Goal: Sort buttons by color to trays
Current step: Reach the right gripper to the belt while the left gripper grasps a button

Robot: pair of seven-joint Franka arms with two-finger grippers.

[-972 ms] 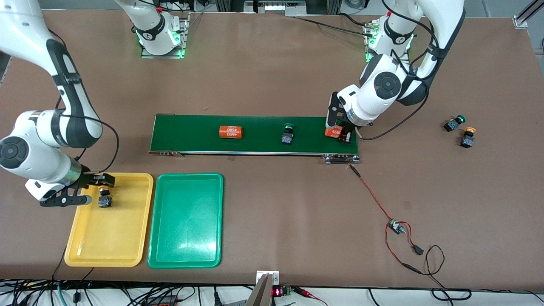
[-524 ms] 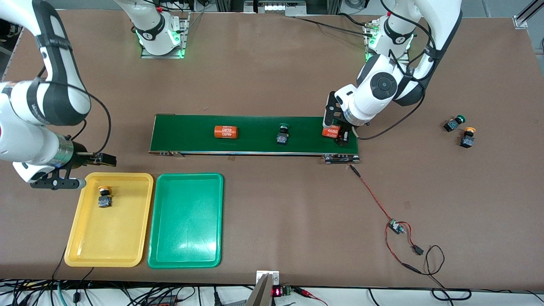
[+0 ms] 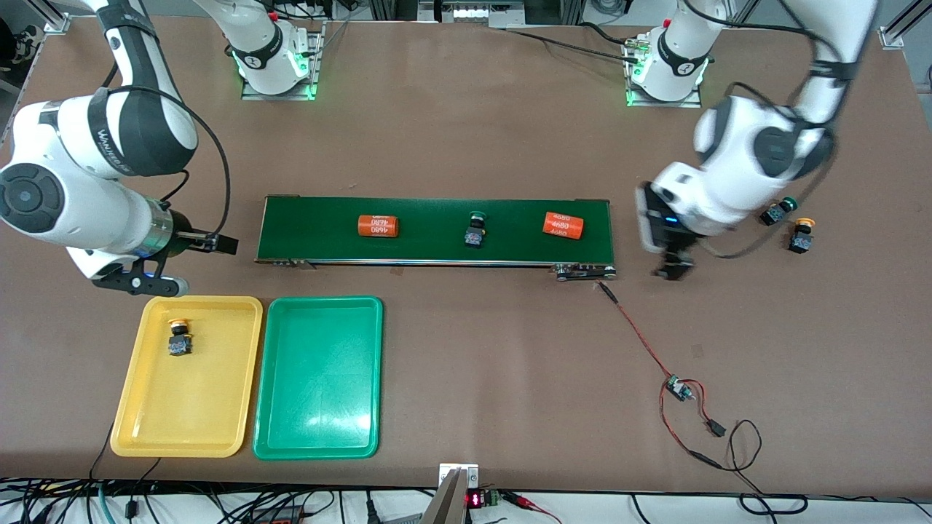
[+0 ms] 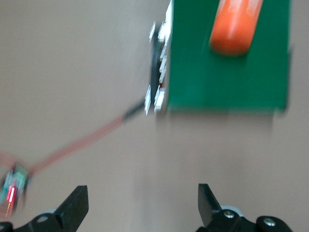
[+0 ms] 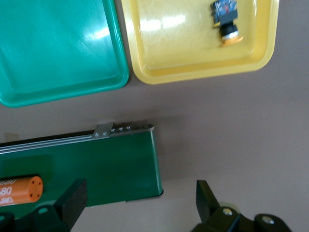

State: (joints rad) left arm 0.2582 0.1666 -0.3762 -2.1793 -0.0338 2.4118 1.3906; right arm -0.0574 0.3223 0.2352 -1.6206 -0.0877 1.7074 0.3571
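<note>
The buttons are lying in three places around the conveyor belt [image 3: 437, 231]: one yellow-capped button [image 3: 178, 340] is sitting in the yellow tray [image 3: 138, 429], near the tray's edge closest to the belt; a green-capped button [image 3: 475, 231] is riding on the belt between two orange cylinders [image 3: 378, 225]; and a green button [image 3: 776, 211] with a yellow one [image 3: 802, 236] just beside it are waiting on the bare table off the belt's end toward the left arm. The green tray [image 3: 317, 447], nearer the camera than the belt, is holding nothing. The right gripper [image 3: 191, 256] is hanging with its jaws wide apart and empty over the table between the yellow tray and the belt's end. The left gripper [image 3: 668, 256] is also spread wide and carrying nothing, over the table just off the belt's other end. As I judge it, the step in hand is taking the green-capped button off the belt: the right gripper should be coming down square over its black body, clear of the cylinders, and closing on the flat sides, not the round cap.
</note>
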